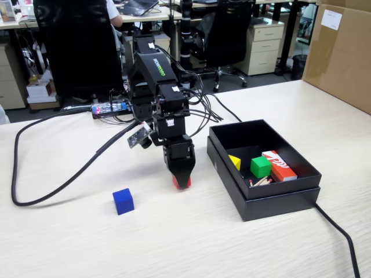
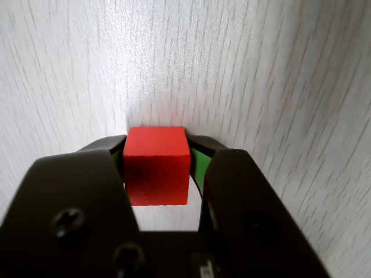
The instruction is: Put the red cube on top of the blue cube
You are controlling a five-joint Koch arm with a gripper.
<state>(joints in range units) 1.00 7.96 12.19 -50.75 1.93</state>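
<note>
The red cube (image 2: 156,165) sits between my two black jaws in the wrist view, with both green-lined pads pressed against its sides. In the fixed view my gripper (image 1: 181,180) points straight down at the pale wooden table, and the red cube (image 1: 181,183) shows at its tips, at or just above the tabletop. The blue cube (image 1: 123,201) rests on the table to the left of the gripper in the fixed view, about a hand's width away. The blue cube is out of the wrist view.
A black open box (image 1: 301,176) stands to the right of the gripper, holding a green cube (image 1: 260,167), a yellow piece (image 1: 234,162) and a red-orange box with white markings (image 1: 279,165). A black cable (image 1: 58,182) loops across the table's left. A cardboard box (image 1: 342,55) stands far right.
</note>
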